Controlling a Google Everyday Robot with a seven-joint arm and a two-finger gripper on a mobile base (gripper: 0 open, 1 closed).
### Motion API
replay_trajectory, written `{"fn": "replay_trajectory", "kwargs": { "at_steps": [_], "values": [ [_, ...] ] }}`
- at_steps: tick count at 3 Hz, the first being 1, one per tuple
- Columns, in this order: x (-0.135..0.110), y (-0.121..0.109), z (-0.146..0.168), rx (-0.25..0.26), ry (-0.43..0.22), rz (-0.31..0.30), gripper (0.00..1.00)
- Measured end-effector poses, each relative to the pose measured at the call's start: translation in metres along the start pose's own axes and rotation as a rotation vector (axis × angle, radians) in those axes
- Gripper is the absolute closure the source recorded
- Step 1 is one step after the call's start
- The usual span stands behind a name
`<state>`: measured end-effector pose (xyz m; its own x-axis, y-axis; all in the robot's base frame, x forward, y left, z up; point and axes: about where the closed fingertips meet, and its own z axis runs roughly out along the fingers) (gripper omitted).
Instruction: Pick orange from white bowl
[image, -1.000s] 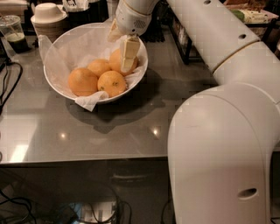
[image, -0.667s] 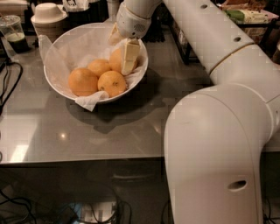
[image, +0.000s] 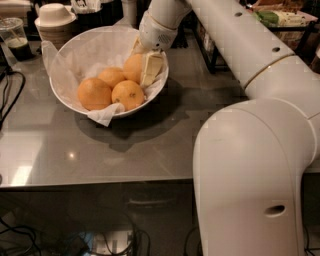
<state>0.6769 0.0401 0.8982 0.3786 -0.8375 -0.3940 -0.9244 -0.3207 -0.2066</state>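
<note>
Though I've lifted nothing, done: gripper (image: 141, 70) at the round yellow-orange orange (image: 131, 67).
Where: wide white paper-lined bowl (image: 65, 95), surface's (image: 150, 145) far-left corner.
Grasp: cannot tell.
Left: lifting.

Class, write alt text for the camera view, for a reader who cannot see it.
The robot's gripper reaches into the white bowl on a grey table, at the orange on its right side. Three more oranges lie beside it on white tissue paper.

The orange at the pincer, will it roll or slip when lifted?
Likely to roll: the orange is round and rests on crumpled tissue in the bowl. A neighbour orange touches it and may shift. The pincer is at it, near the bowl's right rim.
</note>
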Motion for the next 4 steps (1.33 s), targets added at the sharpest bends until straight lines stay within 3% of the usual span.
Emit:
{"fn": "replay_trajectory", "kwargs": {
  "at_steps": [2,3,4],
  "values": [
    [0.003,0.003,-0.001,-0.005,-0.004,0.010,0.97],
    [0.001,0.007,-0.013,0.050,-0.039,0.007,1.00],
    [-0.014,0.010,-0.038,0.166,-0.115,-0.024,1.00]
  ]
}}
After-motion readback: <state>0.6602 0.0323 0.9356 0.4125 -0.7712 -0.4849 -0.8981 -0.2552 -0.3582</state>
